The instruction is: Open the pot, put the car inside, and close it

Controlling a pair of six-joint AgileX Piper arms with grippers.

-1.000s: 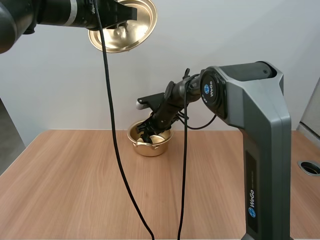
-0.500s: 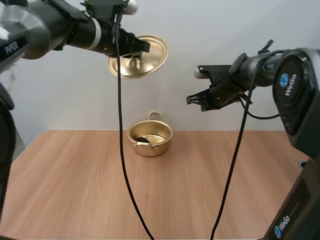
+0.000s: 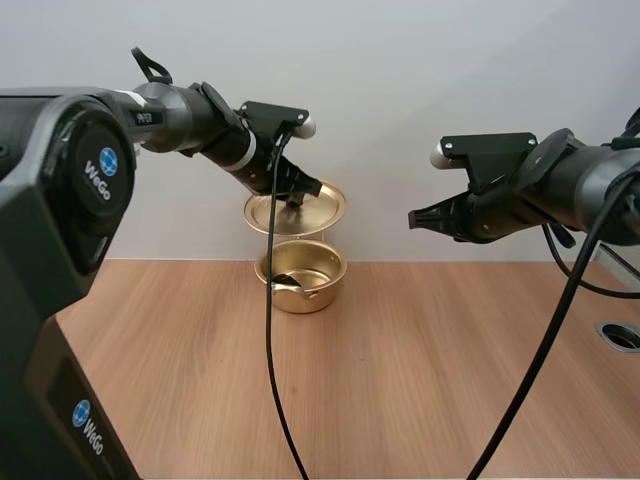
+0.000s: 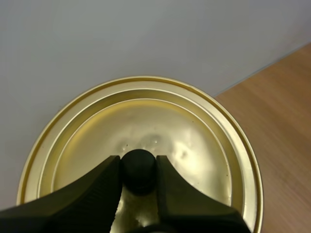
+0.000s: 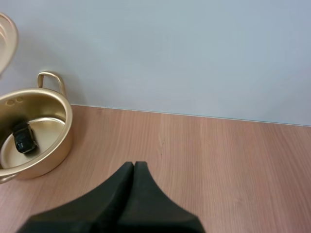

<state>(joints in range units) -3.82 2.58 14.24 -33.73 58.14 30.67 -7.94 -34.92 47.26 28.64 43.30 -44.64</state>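
Note:
A small gold pot (image 3: pixel 301 277) stands open at the back middle of the wooden table. A little black car (image 5: pixel 24 139) lies inside the pot (image 5: pixel 34 141). The gold lid (image 3: pixel 294 212) hangs just above the pot, nearly level. My left gripper (image 3: pixel 296 196) is shut on the lid's black knob (image 4: pixel 139 167), with a finger on either side and the lid (image 4: pixel 146 126) spread beneath. My right gripper (image 3: pixel 415 219) is up in the air to the right of the pot, its fingers (image 5: pixel 127 194) pressed together on nothing.
A round grommet hole (image 3: pixel 619 334) sits in the table near the right edge. A plain white wall stands close behind the pot. Bare wood (image 3: pixel 330 390) spreads in front of and beside the pot.
My right gripper left the pot, drew back up to the right and then shut, leaving the car inside. My left gripper brought the lid down from high at the left to just over the pot.

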